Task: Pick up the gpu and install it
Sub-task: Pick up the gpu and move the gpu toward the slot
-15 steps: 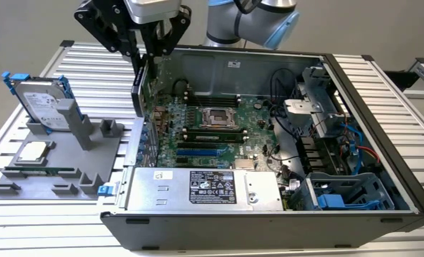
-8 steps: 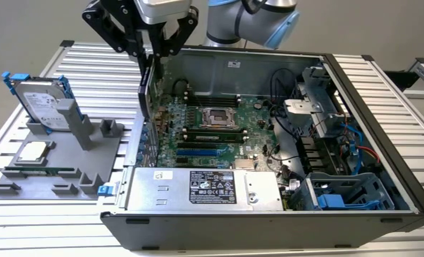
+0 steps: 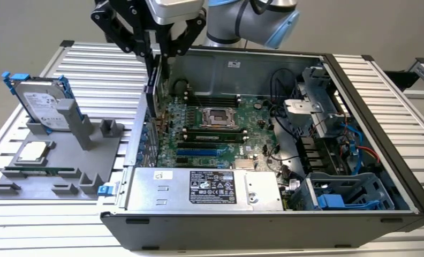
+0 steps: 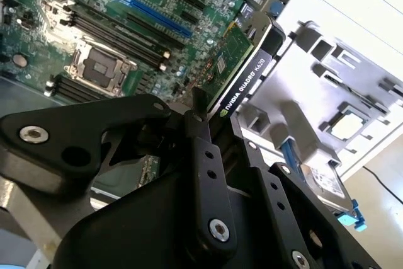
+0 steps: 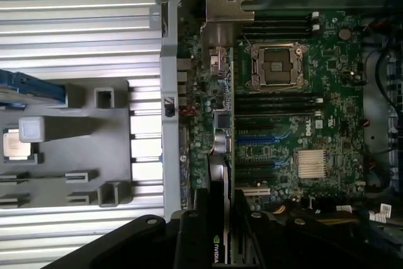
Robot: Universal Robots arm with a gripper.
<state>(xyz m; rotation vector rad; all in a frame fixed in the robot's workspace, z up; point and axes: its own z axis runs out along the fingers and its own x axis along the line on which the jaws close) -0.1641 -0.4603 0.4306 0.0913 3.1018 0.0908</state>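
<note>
Green on its board face, black along its cooler edge: so found the gpu (image 4: 234, 51), clamped between the black fingers (image 4: 203, 149) of the gripper (image 4: 217, 114). Recorded the jaws as closed on the middle of the card, with the silver bracket (image 5: 229, 5) at one end. Seen in the exterior view hanging edge-on directly below the gripper. Located over the motherboard (image 3: 219, 123) at its edge on the exterior view's left, towards the far side, just inside that wall of the open computer case (image 3: 383, 101). Clear that the card's lower end touches no slot.

Noted outside the case, on the exterior view's left, a grey fixture (image 3: 90, 160) resting on the slatted table (image 3: 90, 59). Found on it a hard drive (image 3: 42, 101) in a blue frame, upright at the far end, a square processor (image 3: 32, 152) nearer, and a long memory stick (image 3: 40, 172) nearest, all well apart from the gripper. Logged a silver power supply (image 3: 197, 187) along the near side of the case.
</note>
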